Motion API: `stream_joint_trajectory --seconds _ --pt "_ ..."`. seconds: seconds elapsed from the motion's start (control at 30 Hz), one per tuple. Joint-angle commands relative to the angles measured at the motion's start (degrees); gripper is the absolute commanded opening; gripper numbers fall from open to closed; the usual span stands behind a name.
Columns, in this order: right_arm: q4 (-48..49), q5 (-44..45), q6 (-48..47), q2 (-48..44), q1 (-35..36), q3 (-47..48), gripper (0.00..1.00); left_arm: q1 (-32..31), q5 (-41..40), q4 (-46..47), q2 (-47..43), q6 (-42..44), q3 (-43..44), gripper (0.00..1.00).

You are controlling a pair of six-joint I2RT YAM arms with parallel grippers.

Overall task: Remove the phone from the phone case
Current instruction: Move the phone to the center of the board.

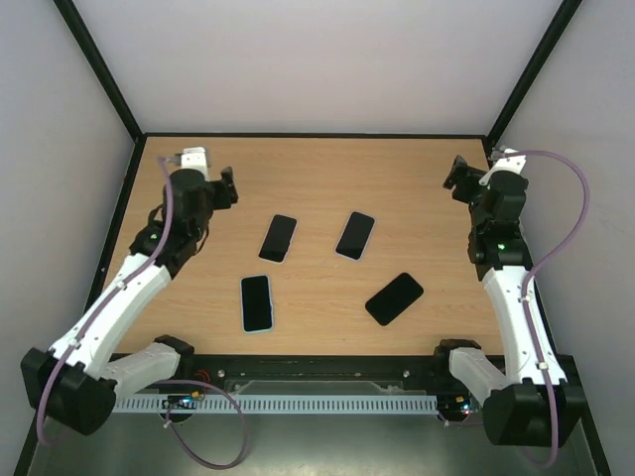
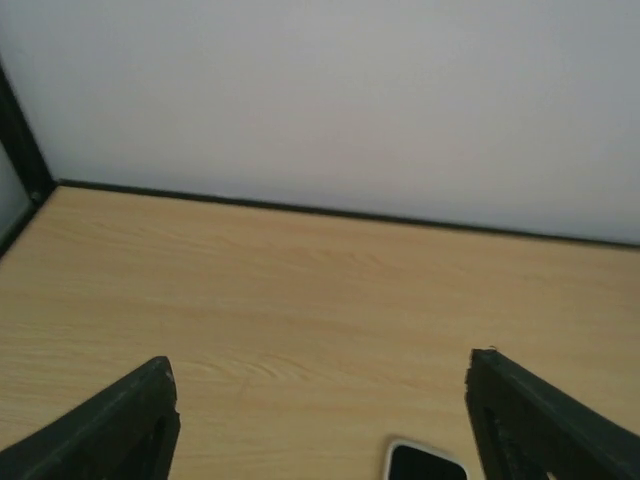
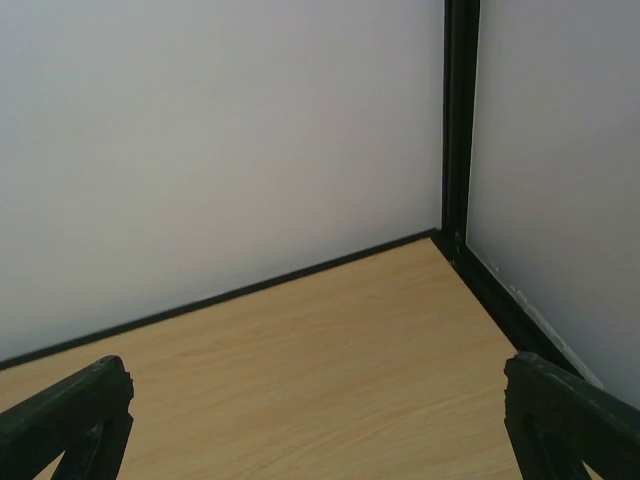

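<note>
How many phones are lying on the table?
4. The far-left phone and far-right phone lie side by side in the middle. The near-left phone and near-right phone lie closer to the front. None looks hidden.

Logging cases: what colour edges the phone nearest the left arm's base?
Whitish rim on that phone; top external view.
</note>
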Motion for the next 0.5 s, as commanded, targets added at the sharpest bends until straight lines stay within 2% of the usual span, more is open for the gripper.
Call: stream_joint_trajectory --seconds 0.0,0.2,0.47 --pt "0.39 -6.99 -0.68 2.12 -3.1 -0.95 0.97 -4.39 2.31 0.52 5.28 -3.83 -0.19 0.81" --pt "-3.82 -15.81 -4.34 5.89 -6.6 2.08 0.97 -15.37 7.85 1.52 15.13 -6.38 0.28 0.94" --pt "-7.63 -25.84 -4.78 10.1 -8.9 3.73 0.98 -30.04 13.61 3.23 29.35 -5.19 3.42 0.99"
